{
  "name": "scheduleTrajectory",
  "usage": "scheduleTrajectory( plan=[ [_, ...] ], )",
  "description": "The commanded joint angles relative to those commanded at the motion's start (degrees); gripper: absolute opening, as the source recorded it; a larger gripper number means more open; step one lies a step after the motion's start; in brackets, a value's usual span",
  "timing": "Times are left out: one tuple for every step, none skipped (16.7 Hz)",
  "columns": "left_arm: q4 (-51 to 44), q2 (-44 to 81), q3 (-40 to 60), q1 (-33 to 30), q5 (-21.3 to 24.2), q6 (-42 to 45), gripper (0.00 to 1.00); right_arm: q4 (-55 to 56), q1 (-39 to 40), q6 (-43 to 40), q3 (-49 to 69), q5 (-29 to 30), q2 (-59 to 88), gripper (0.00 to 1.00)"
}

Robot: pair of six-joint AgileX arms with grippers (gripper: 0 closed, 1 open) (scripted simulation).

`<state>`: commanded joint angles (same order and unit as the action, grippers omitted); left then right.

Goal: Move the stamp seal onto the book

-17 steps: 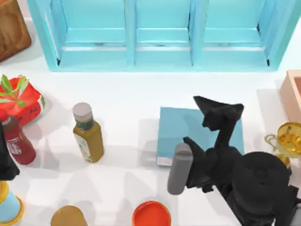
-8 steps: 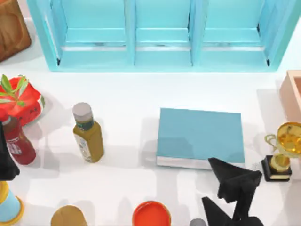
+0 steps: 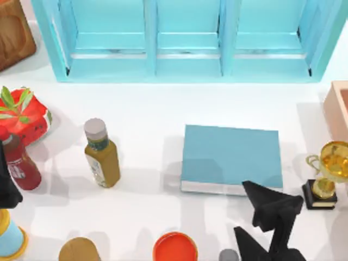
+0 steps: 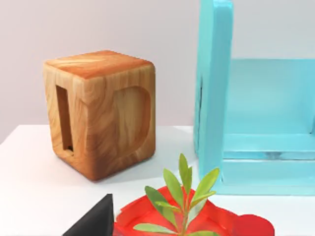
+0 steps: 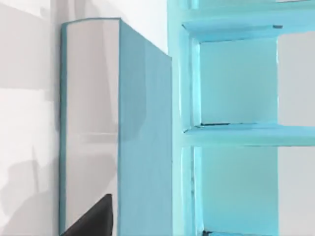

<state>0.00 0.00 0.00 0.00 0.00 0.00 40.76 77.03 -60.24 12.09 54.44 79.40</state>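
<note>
At the near edge of the table, right of the middle, the right gripper [image 3: 242, 210] hangs with its two black fingers spread apart and nothing between them. Just beyond it the book [image 3: 228, 152] lies flat, its cover bare. Behind stands the light blue shelf unit [image 3: 185, 60]. The left arm [image 3: 5, 190] is parked at the left edge.

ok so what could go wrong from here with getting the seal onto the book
1. The right tool is open at the book's front edge, and the cover is bare. A careless swing from there could nudge the book.
2. The trophy stands close by on the right, so a wide sweep might topple it.
3. The left tool is parked at the table's left edge beside the red sauce bottle, which could tip if that arm moves.
</note>
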Motion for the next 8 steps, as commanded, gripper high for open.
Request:
scheduleTrajectory(
  plan=[
    [0.00, 0.00, 0.00, 0.00, 0.00, 0.00, 1.00, -1.81, -1.30, 1.37, 1.77, -0.56, -0.47, 1.00],
    [0.00, 0.00, 0.00, 0.00, 0.00, 0.00, 1.00, -4.23, -3.15, 3.09, 4.13, -1.34, -0.86, 1.00],
    [0.00, 0.00, 0.00, 0.00, 0.00, 0.00, 1.00, -7.25, -5.57, 5.08, 7.05, -2.37, -1.10, 1.00],
    [0.00, 0.00, 0.00, 0.00, 0.00, 0.00, 1.00, -10.87, -8.53, 7.28, 10.45, -3.66, -1.14, 1.00],
    [0.00, 0.00, 0.00, 0.00, 0.00, 0.00, 1.00, -15.09, -11.99, 9.64, 14.27, -5.18, -0.97, 1.00],
    [0.00, 0.00, 0.00, 0.00, 0.00, 0.00, 1.00, -19.91, -15.94, 12.11, 18.39, -6.90, -0.56, 1.00],
    [0.00, 0.00, 0.00, 0.00, 0.00, 0.00, 1.00, -25.31, -20.31, 14.64, 22.75, -8.83, 0.07, 1.00],
    [0.00, 0.00, 0.00, 0.00, 0.00, 0.00, 1.00, -31.21, -25.00, 17.20, 27.24, -10.98, 0.95, 1.00]
  ],
)
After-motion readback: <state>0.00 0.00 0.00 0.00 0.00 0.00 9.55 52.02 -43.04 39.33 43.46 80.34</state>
